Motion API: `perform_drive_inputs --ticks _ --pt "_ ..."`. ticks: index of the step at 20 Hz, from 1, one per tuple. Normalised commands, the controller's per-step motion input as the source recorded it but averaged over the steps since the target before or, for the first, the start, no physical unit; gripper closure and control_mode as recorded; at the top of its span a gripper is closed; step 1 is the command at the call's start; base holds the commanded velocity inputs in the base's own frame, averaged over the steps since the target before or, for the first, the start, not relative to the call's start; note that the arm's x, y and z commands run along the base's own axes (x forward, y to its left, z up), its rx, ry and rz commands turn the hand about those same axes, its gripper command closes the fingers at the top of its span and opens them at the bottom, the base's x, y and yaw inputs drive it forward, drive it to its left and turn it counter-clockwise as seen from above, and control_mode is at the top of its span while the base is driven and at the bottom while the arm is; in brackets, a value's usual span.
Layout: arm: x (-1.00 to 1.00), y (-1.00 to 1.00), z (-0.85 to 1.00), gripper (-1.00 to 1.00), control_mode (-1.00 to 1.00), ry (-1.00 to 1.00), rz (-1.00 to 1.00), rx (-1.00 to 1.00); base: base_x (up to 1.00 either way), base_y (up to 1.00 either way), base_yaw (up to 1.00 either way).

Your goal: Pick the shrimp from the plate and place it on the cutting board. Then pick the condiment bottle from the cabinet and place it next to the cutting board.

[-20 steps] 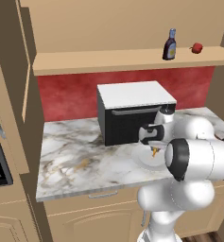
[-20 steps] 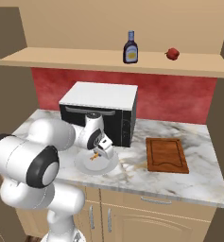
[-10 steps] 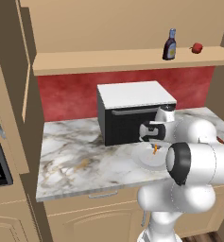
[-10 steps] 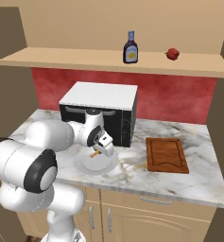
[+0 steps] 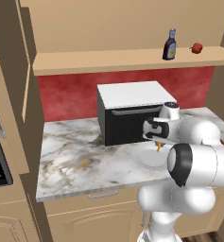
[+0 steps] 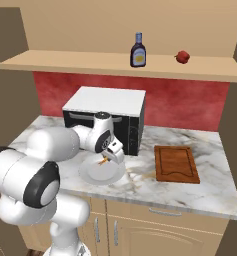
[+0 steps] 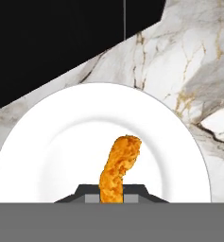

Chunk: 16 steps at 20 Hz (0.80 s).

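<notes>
Cabinet (image 6: 115, 67), light tan wood with a long plain shelf board, spans the wall above the red backsplash; placed high, so the second pick will likely need a long upward reach. Marble counter (image 5: 80, 160), white with grey and gold veining, carries everything else. Black box-shaped oven with a white top (image 6: 104, 117) sits at the back against the wall. Rectangular reddish-brown cutting board (image 6: 176, 163) with a darker raised edge lies flat to the arm's right, bare, well apart from the plate. Round flat white plate (image 6: 92, 175) with a raised rim rests just in front of the oven.

Small slim condiment bottle (image 6: 138, 51), dark purple-brown body, dark blue neck and cap, stands upright on the shelf, untouched. Small red apple-like fruit (image 6: 182, 56) sits further right on the same shelf.

Two-finger gripper (image 6: 108, 159) hangs above the plate, jaws narrowed onto the tiny curved orange shrimp (image 7: 118, 168). Shrimp is pinched at one end, the rest of it sticking out past the fingertips over the plate's middle. Seems lifted clear of the plate surface, though I cannot be sure. Judgement: first pick made; carry across to the board comes next.
</notes>
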Motion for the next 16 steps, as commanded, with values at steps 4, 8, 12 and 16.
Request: perform_drive_inputs --ticks 4,8,12,16 --pt "0.0 -0.26 0.1 1.0 -1.0 0.0 0.02 0.0 0.0 0.0 0.0" --pt "0.0 -0.23 0.08 1.0 -1.0 0.0 0.02 0.02 0.0 0.0 0.0" --pt "0.0 -0.22 0.04 1.0 -1.0 0.0 0.02 0.02 0.0 0.0 0.0" --pt "0.0 -0.21 0.01 1.0 -1.0 0.0 0.01 0.02 0.0 0.0 0.0"
